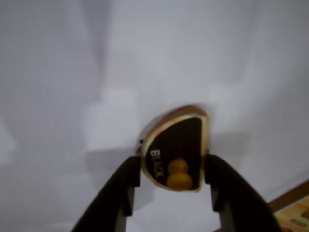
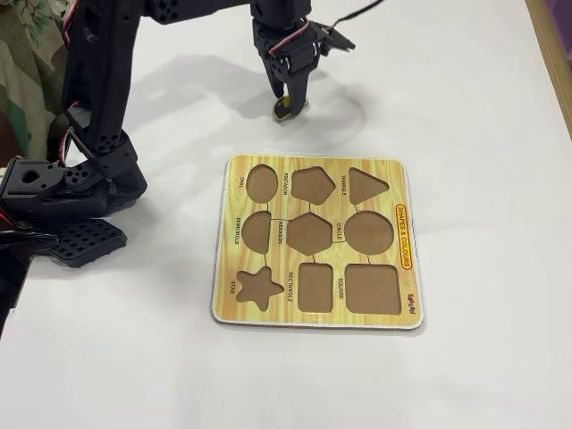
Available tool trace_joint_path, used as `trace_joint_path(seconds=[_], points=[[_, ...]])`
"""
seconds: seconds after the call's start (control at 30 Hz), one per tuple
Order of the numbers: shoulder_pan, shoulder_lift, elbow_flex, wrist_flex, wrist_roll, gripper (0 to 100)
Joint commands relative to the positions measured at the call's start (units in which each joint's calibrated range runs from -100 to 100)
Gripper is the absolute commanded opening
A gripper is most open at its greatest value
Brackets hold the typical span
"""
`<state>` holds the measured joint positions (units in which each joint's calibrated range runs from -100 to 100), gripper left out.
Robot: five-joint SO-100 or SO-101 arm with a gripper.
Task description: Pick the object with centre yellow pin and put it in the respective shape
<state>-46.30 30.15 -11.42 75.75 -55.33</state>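
Wrist view shows the small flat semicircle puzzle piece with a black face, pale rim and round yellow knob (image 1: 176, 152) sitting between the two dark fingers of the gripper (image 1: 173, 170), which press against its two sides, clamped on it; the word BLACK runs along its curved edge. The white worktop (image 1: 72, 72) lies blurred behind it, with the piece down on it. Fixed view places the gripper (image 2: 288, 105) near the far edge, well apart from the yellow wooden shape board with brown cut-outs (image 2: 315, 243), whose corner is cut off in the wrist view.
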Motion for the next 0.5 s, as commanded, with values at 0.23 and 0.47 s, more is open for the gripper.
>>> trace_joint_path(seconds=[0.23, 0.47], points=[[1.1, -4.0, -1.2, -0.6, -0.5, 19], [1.1, -4.0, -0.8, -0.6, -0.5, 19]])
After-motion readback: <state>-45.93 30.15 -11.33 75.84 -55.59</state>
